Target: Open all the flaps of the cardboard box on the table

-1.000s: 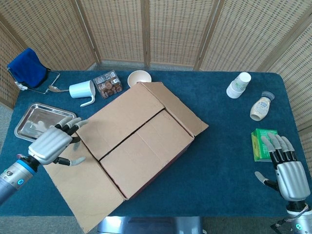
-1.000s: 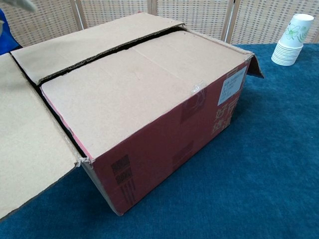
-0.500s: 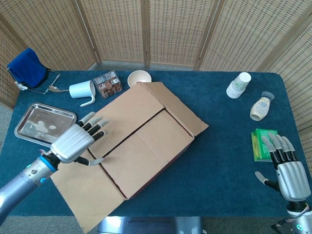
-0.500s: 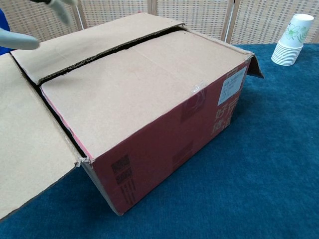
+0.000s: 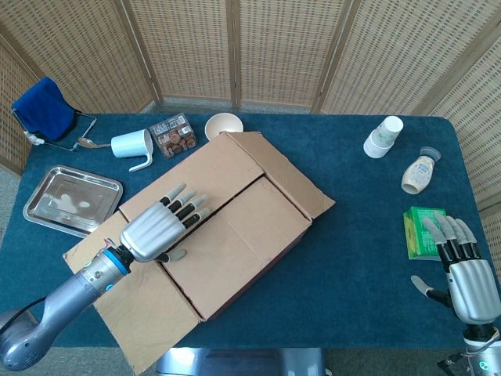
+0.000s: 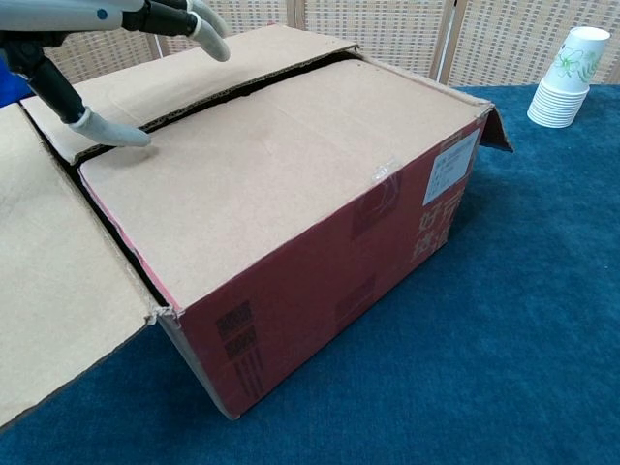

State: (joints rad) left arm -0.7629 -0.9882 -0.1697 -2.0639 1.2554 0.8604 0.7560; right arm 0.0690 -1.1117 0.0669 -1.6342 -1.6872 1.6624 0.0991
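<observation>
now that the left hand (image 5: 155, 231) has swung in from the tray side, it hovers with fingers spread, holding nothing, over the seam of the cardboard box (image 5: 235, 227) at frame centre, ready to lift the two closed flaps; the right hand (image 5: 462, 274) idles open, lower right.

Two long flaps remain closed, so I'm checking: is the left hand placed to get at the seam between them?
Probably yes: the left hand is over the box, thumb tip at the seam, nothing between.
</observation>
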